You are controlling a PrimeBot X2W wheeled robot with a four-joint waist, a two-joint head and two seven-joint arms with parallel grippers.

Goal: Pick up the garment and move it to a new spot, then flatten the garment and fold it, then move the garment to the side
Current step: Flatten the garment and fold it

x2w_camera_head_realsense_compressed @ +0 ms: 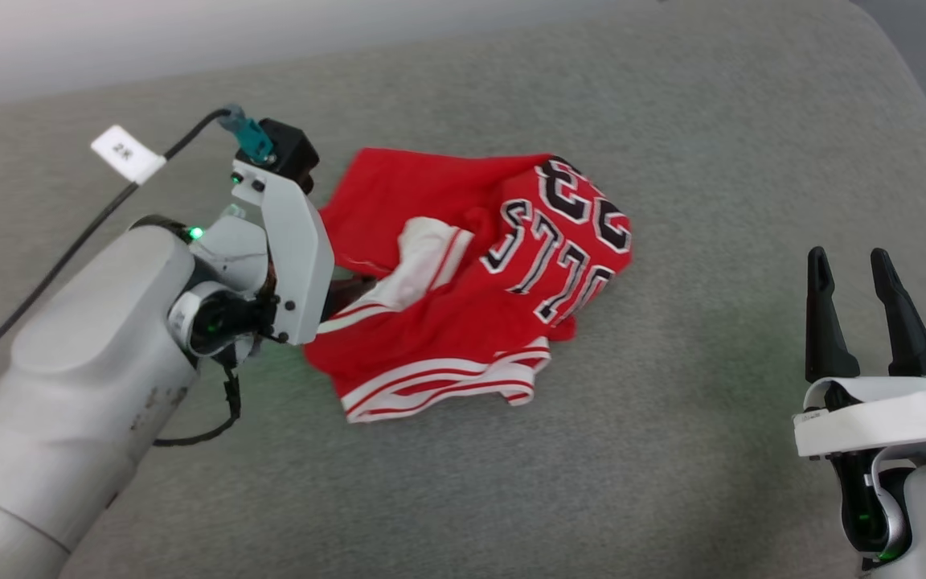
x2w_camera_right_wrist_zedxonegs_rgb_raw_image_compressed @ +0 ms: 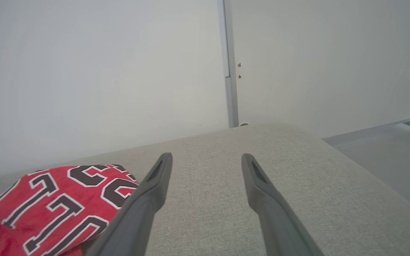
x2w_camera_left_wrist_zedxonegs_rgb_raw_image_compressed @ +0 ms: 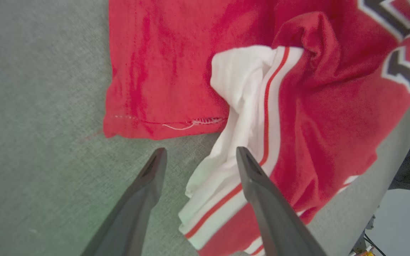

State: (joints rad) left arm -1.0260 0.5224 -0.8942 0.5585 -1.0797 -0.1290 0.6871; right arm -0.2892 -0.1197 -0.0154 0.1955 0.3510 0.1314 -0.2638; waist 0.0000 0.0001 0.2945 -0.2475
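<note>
Two arms are showing in the head view. The right pincer (x2w_camera_head_realsense_compressed: pixel 849 261) is standing at the lower right with its fingers apart, holding nothing, well apart from the garment (x2w_camera_head_realsense_compressed: pixel 463 322). The garment is lying crumpled in the middle of the frame on the grey surface (x2w_camera_head_realsense_compressed: pixel 672 121), its red body bunched, its lettering (x2w_camera_head_realsense_compressed: pixel 559 241) twisted toward the upper right and a white sleeve (x2w_camera_head_realsense_compressed: pixel 423 257) poking out at its centre. The left arm (x2w_camera_head_realsense_compressed: pixel 109 346) is occupying the lower left, its wrist sitting just beside the garment's left edge.

In the left wrist view, the left pincer (x2w_camera_left_wrist_zedxonegs_rgb_raw_image_compressed: pixel 199 153) is hanging spread wide and empty. One finger is hovering over bare surface just below a red hem (x2w_camera_left_wrist_zedxonegs_rgb_raw_image_compressed: pixel 162 124), and the other is hovering over the striped sleeve.

In the right wrist view, the right pincer is pointing over bare surface toward a wall (x2w_camera_right_wrist_zedxonegs_rgb_raw_image_compressed: pixel 84 71), jaws apart, with the lettering sitting at the lower left.

Being soft, light and limp, the garment is likely going to sag and trail when lifted, and thin jersey cloth may be prone to slipping from a shallow pinch. The sleeve fold or the hem corner, both near the left fingertips, is looking like the best place for a deep bite.
</note>
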